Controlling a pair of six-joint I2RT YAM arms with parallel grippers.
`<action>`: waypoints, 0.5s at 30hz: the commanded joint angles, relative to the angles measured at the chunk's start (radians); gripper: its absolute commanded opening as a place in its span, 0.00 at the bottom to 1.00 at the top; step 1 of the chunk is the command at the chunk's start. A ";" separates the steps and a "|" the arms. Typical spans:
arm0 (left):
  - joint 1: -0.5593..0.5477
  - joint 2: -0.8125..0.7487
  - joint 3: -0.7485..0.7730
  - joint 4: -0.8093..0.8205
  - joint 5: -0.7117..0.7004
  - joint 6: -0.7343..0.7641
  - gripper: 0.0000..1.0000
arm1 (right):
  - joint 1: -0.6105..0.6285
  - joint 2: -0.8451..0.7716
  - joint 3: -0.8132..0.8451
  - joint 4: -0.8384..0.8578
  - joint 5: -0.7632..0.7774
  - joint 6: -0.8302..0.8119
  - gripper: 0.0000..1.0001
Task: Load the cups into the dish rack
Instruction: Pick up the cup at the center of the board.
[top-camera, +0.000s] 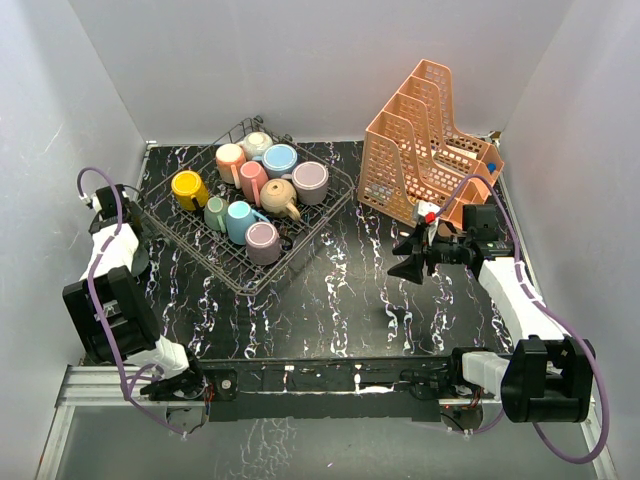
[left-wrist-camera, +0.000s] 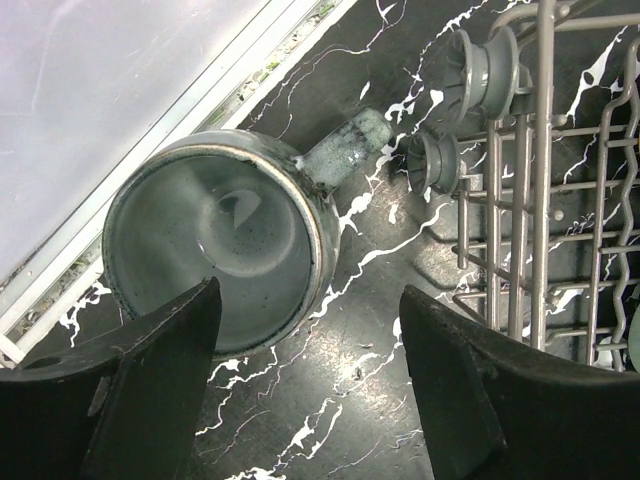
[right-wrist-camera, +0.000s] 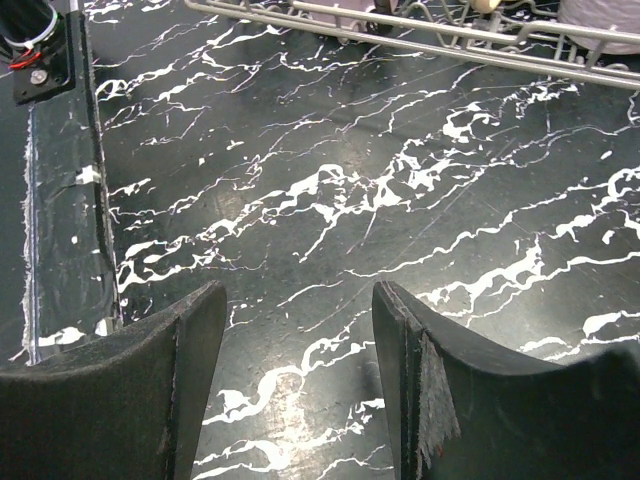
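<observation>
The dark wire dish rack holds several cups, among them a yellow cup, a blue cup, a tan cup and a lilac cup. A grey-green cup stands upright on the table between the wall and the rack's corner. My left gripper is open above the table, its left finger over this cup's near rim, touching nothing. My right gripper is open and empty over bare table, right of the rack; it also shows in the right wrist view.
An orange perforated tiered organizer stands at the back right. The rack's small wheels are close to the grey-green cup. White walls enclose the table on three sides. The rack's rim runs ahead of the right gripper.
</observation>
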 joint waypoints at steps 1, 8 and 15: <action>0.008 -0.003 0.016 0.004 0.017 0.001 0.69 | -0.024 -0.001 -0.006 0.021 -0.029 -0.021 0.62; 0.014 0.010 0.029 -0.007 0.017 -0.003 0.44 | -0.034 -0.001 -0.008 0.019 -0.035 -0.024 0.62; 0.022 0.009 0.012 0.003 0.033 -0.012 0.38 | -0.041 0.005 -0.009 0.019 -0.037 -0.025 0.63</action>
